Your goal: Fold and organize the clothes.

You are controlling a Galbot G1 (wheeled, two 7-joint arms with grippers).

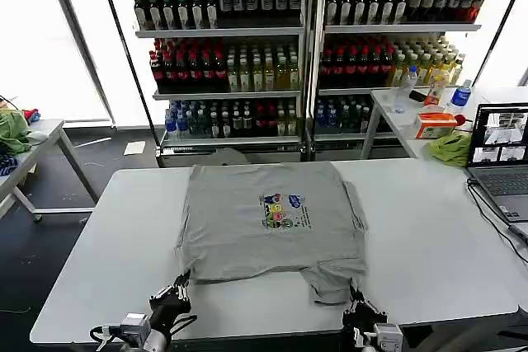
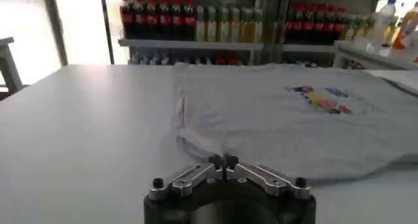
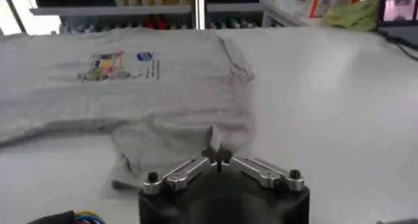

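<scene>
The left gripper hung low at the table's near edge, its fingertips pressed together on the T-shirt's near left side. The right gripper sat likewise at the near edge, its tips also closed on a loose flap of grey cloth that stuck out toward the robot.

The T-shirt lay print-up in the middle of the white table, its sides seemingly already turned in, though the folds on the far side were hard to make out. A laptop stood at the table's right, well apart from the cloth.

The step in hand looked to be taking the near hem to fold it away from the robot. To do it well, both claws would need to stay shut on the cloth at matching points on either side, so the fold ran straight. The loose flap wanted tucking in along the way, or it would bunch under the fold. Lifting only a little would keep the turned-in sides from spilling out.
</scene>
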